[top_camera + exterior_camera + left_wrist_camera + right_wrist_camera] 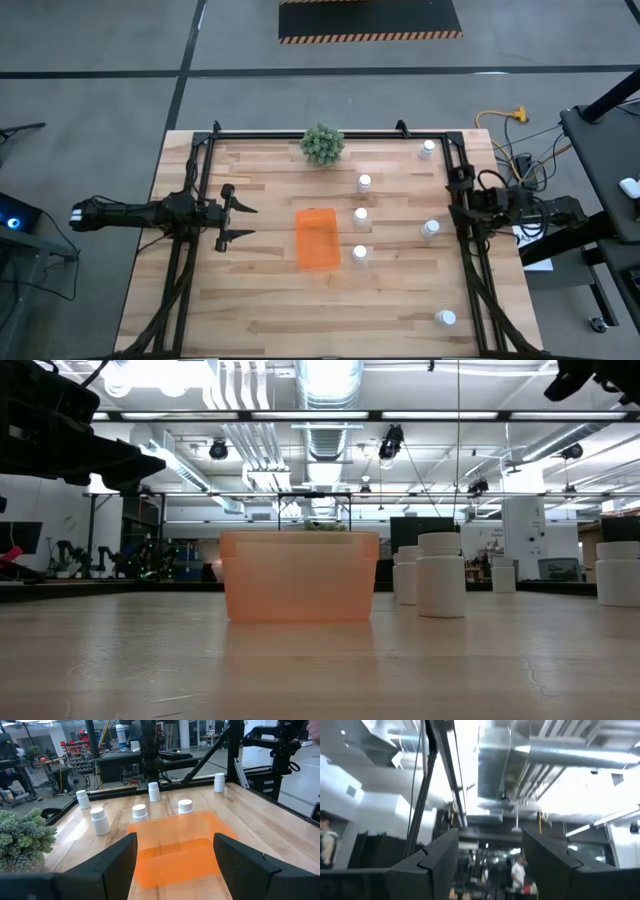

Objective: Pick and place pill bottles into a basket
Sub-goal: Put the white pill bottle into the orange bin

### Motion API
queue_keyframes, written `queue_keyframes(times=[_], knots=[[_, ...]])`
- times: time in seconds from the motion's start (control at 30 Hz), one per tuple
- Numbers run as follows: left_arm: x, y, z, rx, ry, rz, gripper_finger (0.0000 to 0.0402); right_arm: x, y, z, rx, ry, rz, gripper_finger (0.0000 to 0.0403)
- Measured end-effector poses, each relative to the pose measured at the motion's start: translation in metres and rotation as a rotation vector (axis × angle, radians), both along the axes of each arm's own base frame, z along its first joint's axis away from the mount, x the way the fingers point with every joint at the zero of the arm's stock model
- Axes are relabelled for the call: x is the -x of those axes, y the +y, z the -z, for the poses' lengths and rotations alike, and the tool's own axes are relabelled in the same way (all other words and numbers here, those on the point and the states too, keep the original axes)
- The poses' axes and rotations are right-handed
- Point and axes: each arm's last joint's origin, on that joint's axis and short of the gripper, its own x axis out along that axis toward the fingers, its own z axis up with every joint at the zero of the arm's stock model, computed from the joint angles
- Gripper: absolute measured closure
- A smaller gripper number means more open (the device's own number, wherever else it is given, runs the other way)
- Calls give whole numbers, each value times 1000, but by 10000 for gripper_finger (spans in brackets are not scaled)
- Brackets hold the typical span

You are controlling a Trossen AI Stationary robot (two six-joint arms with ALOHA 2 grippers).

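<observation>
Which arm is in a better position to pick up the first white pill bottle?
Probably right: the small white plastic pill bottles stand on the side of the right gripper; the orange plastic basket separates them from the open left gripper.

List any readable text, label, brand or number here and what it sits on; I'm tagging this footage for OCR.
No legible text in any view.
Pill bottles: plain white, no label readable.
Basket: plain orange, no markings visible.
Shelves beyond the table in the left wrist view: any print is too small to read.

basket (318,239): orange | 6 pill bottles (360,215): white (caps too) | plant (322,144): green
</observation>
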Motion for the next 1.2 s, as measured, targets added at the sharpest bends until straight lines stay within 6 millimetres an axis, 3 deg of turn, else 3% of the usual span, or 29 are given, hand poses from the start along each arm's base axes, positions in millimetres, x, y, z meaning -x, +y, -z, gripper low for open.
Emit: queue_keyframes(times=[0.2, 0.47, 0.87, 1.2], knots=[[0, 0, 0, 0, 0, 0, 157, 7, 1, -36, 46, -31, -49, 193], [0, 0, 0, 0, 0, 0, 157, -6, 4, -96, 104, 272, -73, 193], [0, 0, 0, 0, 0, 0, 157, -53, 8, -166, 168, 789, -80, 193], [0, 0, 0, 0, 0, 0, 157, -107, 12, -187, 196, 1200, -93, 193]])
